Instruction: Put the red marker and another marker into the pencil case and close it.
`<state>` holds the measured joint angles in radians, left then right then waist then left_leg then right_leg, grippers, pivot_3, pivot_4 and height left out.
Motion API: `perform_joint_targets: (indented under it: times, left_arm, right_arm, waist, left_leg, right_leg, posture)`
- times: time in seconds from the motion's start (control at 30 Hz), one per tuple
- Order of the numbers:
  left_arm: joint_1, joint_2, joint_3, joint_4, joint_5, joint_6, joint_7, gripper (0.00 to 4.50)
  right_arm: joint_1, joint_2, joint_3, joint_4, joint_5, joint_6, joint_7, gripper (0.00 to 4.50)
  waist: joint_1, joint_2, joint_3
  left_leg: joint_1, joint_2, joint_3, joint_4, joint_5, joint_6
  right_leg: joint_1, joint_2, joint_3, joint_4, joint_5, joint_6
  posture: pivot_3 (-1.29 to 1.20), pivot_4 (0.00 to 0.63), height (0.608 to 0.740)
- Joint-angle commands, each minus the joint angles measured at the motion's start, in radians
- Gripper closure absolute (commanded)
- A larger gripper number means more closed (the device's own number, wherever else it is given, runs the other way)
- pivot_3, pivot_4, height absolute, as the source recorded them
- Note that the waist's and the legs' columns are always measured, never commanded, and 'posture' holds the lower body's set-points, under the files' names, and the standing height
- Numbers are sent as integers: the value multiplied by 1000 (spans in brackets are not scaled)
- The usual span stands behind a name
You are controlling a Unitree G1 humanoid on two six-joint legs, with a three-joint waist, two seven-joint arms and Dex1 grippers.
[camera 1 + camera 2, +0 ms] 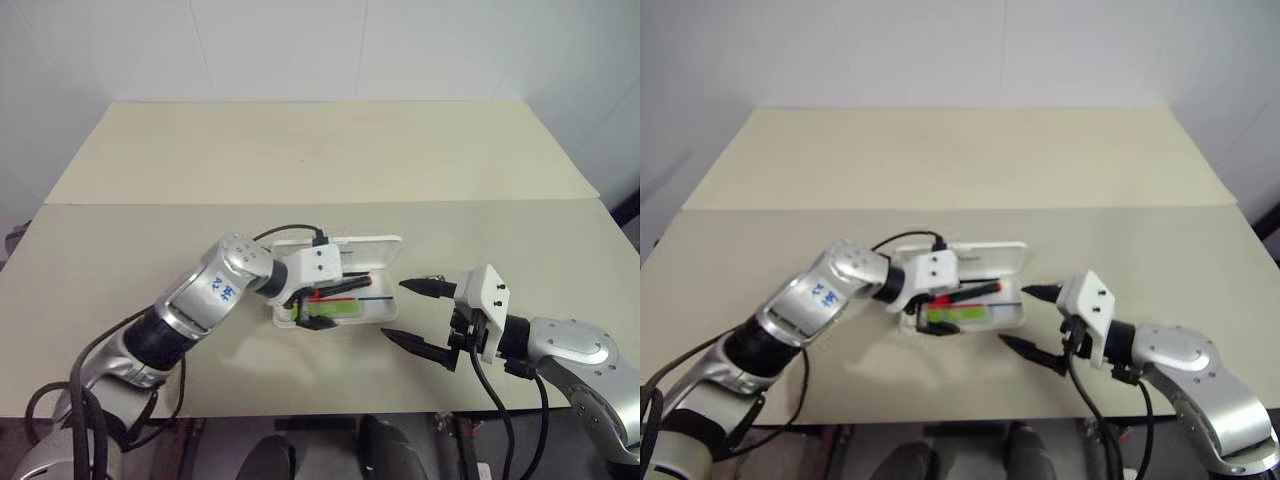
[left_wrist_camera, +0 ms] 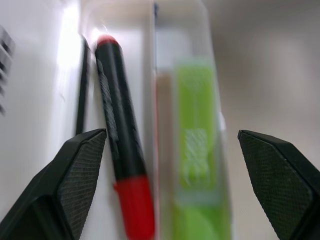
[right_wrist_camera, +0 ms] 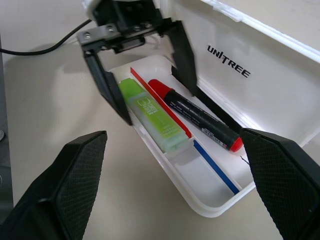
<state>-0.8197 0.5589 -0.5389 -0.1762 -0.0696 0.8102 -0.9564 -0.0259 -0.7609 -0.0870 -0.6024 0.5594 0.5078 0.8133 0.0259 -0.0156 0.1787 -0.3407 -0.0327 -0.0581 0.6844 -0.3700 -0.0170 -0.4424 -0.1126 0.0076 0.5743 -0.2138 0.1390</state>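
left tool (image 3: 145, 75) spread over pencil case (image 3: 220, 200) | right tool (image 1: 415, 315) level, spread

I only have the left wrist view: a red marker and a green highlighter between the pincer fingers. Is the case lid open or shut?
Observer: Open. The white hard plastic pencil case has its hinged lid standing up behind the tray.
Operator: Where's the right pincer?
Observer: The right pincer is open beside the case's right end, clear of it.
Operator: Are both pens fully inside?
Observer: Yes. The slim red marker and the chunky lime-green highlighter lie flat in the tray.
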Motion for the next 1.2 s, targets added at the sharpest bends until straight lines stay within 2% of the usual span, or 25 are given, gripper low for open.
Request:
perform_joint_targets:
  times: [0.03, 0.23, 0.43, 0.93, 1.2]
  left_arm:
    - [-38, -39, 9, 20, 28, -30, 29, 29]
    - [-61, -106, 1, 47, 48, -26, 53, 29]
    - [-63, -131, -7, 39, 54, -18, 49, 29]
    - [-37, -46, -7, -28, 68, 44, 33, 29]
    - [-62, -42, 8, -72, 58, 66, 38, 29]
  right_arm:
    - [-4, 0, -25, -35, 10, -7, -7, 0]
    - [9, 1, -31, -50, 13, -4, -17, 0]
    - [16, 1, -34, -56, 15, -3, -27, 0]
    - [7, 3, -28, -46, 15, -6, -32, 0]
    - [-8, 6, -21, -34, 13, -6, -31, 0]
  waist:
    - [-1, 0, 0]
    - [-2, 0, 0]
    - [-2, 0, 0]
    - [-2, 0, 0]
    - [-2, 0, 0]
  left_leg:
    - [0, 0, 0, 0, 0, 0]
    - [0, 0, 0, 0, 0, 0]
    - [1, 0, 0, 0, 0, 0]
    - [1, 0, 0, 0, 0, -1]
    - [1, 0, 0, 0, 0, -1]
  right_leg:
    - [0, 0, 0, 0, 0, 0]
    - [0, 0, 0, 0, 0, 0]
    - [0, 0, 0, 1, 0, 0]
    - [0, 0, 1, 1, 0, 0]
    - [0, 0, 1, 1, 0, 0]
  posture:
    - [0, 150, 740]
    - [0, 150, 740]
    - [0, 150, 740]
    - [0, 150, 740]
    - [0, 150, 740]
